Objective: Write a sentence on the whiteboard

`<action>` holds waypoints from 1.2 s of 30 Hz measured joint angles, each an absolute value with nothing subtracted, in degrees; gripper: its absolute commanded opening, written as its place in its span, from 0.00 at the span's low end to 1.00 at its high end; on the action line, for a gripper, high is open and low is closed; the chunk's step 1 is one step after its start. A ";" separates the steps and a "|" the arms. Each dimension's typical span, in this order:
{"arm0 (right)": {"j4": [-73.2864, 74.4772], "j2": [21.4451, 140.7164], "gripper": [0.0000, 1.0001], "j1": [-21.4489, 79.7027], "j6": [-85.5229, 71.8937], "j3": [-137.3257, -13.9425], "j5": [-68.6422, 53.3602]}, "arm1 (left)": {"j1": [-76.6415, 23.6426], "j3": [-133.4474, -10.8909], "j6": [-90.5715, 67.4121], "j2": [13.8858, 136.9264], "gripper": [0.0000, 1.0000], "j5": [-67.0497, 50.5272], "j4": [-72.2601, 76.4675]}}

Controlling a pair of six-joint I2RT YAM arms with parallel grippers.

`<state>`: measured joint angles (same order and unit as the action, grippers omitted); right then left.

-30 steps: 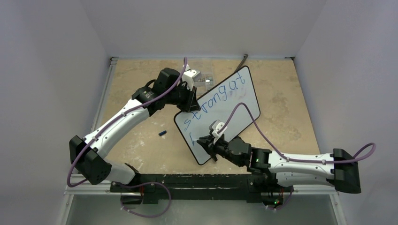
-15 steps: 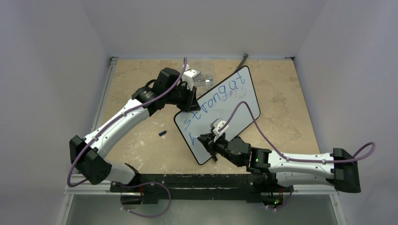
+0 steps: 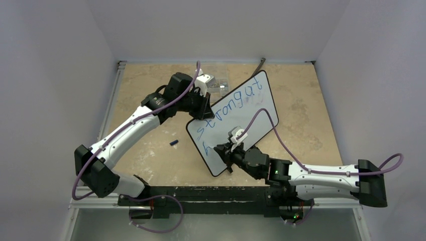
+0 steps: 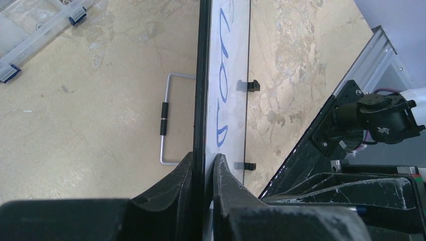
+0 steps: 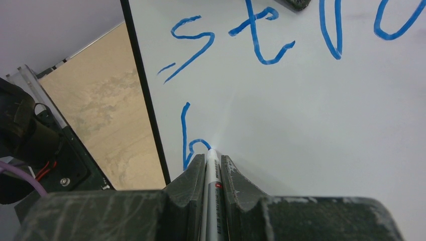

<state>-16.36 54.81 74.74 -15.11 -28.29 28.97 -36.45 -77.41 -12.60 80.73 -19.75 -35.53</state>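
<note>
Board mid-table, left arm clamping its edge, right arm's marker tip down on row two.

Large glossy white rectangular whiteboard [image 3: 226, 131] with thin black frame is held tilted above the table centre, long axis running 8 to 2 o'clock. Blue handwritten sentence [image 3: 228, 108]: top row reads "strong at", second row is only a first stroke like an "h" [image 5: 187, 135]. Left gripper [image 4: 203, 156] is pinched shut over the frame on the board's 11 o'clock long edge. Right gripper [image 5: 213, 158] sits at the board's 8 o'clock end, jaws closed around a white-barrelled marker [image 5: 212, 175], tip touching the board at the right end of the "h"'s arch. Two small black clips [image 4: 248, 85] show on the far long edge. Small dark blue cap [image 3: 174, 143] lies on the tan stone-pattern tabletop [image 3: 150, 155], at 10 o'clock from the board's near corner. Clear plastic box [image 3: 218, 83] at 12 o'clock.
</note>
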 measured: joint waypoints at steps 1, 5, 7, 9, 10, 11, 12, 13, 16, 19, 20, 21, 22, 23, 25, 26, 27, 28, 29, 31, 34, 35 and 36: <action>-16.12 54.59 0.00 74.74 -15.40 -28.05 28.99 | -36.45 -77.41 -12.60 80.73 0.00 -19.75 -35.51; -15.44 54.24 0.00 74.74 -16.08 -27.55 29.02 | -36.45 -77.38 -12.60 80.73 0.00 -19.73 -35.51; -15.40 54.26 0.00 74.72 -16.47 -27.55 29.02 | -36.45 -77.41 -12.60 80.73 0.00 -19.73 -35.53; -15.40 54.26 0.00 74.72 -16.60 -27.55 29.04 | -36.45 -77.41 -12.60 80.73 0.00 -19.73 -35.53; -15.35 54.26 0.00 74.72 -16.71 -27.55 29.04 | -36.45 -77.38 -12.58 80.73 0.00 -19.75 -35.53; -15.31 54.26 0.00 74.72 -16.82 -27.55 29.04 | -36.45 -77.38 -12.60 80.73 0.00 -19.73 -35.53; -15.20 54.24 0.00 74.72 -16.91 -27.55 29.02 | -36.45 -77.38 -12.58 80.73 0.00 -19.75 -35.51; -15.03 54.22 0.00 74.72 -16.97 -27.55 28.99 | -36.45 -77.41 -12.58 80.73 0.00 -19.73 -35.51; -14.06 53.60 0.00 74.72 -17.06 -27.55 28.93 | -36.45 -77.41 -12.62 80.75 0.00 -19.75 -35.51; -12.43 52.29 0.00 74.65 -16.99 -27.55 29.02 | -36.45 -77.41 -13.02 80.73 0.00 -19.68 -35.51; -11.88 51.88 0.00 74.54 -16.93 -27.55 29.10 | -36.45 -77.38 -13.15 80.75 0.00 -19.66 -35.53; -11.25 51.35 0.00 74.48 -16.91 -27.55 29.28 | -36.45 -77.41 -13.19 80.73 0.00 -19.66 -35.53; -10.81 50.89 0.00 74.39 -16.88 -27.55 29.47 | -36.45 -77.41 -13.28 80.73 0.00 -19.66 -35.53; -10.52 50.52 0.00 74.26 -16.88 -27.55 29.61 | -36.45 -77.41 -13.39 80.73 0.00 -19.64 -35.55; -10.20 49.89 0.00 74.22 -16.86 -27.55 30.26 | -36.45 -77.41 -13.54 80.73 0.00 -19.55 -35.55; -10.15 49.67 0.00 74.19 -16.86 -27.55 30.48 | -36.45 -77.38 -13.58 80.73 0.00 -19.46 -35.59; -10.15 49.39 0.00 74.19 -16.86 -27.55 30.57 | -36.45 -77.38 -13.78 80.73 0.00 -19.42 -35.62; -10.17 49.12 0.00 74.19 -16.86 -27.55 30.61 | -36.45 -77.38 -13.96 80.73 0.00 -19.33 -35.64; -10.20 48.88 0.00 74.19 -16.86 -27.55 30.72 | -36.45 -77.41 -14.00 80.73 0.00 -19.29 -35.64; -10.28 48.58 0.00 74.19 -16.86 -27.55 30.85 | -36.45 -77.41 -14.04 80.73 0.00 -19.29 -35.66; -10.35 48.69 0.00 74.19 -16.84 -27.55 30.98 | -36.45 -77.41 -14.06 80.73 0.00 -19.29 -35.66; -10.46 48.80 0.00 74.19 -16.80 -27.55 30.98 | -36.45 -77.38 -14.06 80.73 0.00 -19.29 -35.66; -10.61 49.01 0.00 74.19 -16.73 -27.55 30.98 | -36.45 -77.38 -14.06 80.73 0.00 -19.29 -35.66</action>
